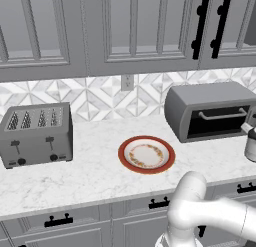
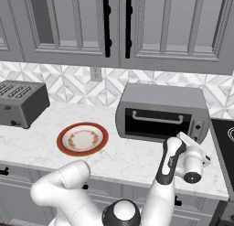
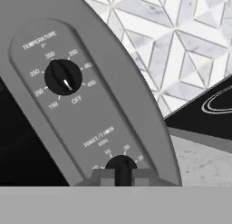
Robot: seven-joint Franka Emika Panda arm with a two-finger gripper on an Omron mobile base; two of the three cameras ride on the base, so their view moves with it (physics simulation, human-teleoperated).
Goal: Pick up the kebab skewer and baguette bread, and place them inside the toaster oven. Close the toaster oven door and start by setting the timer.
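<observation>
The grey toaster oven stands at the back right of the counter. Its dark glass door is shut, the silver bar handle across its top. My gripper is at the oven's right-hand control panel. In the hand view the two fingertips flank the black timer knob and appear closed on it. Above it sits the temperature knob. The kebab skewer and baguette bread are hidden from view.
A red-rimmed plate lies bare mid-counter. A four-slot toaster stands at the left. A black cooktop borders the oven on the right. Wall cabinets hang overhead.
</observation>
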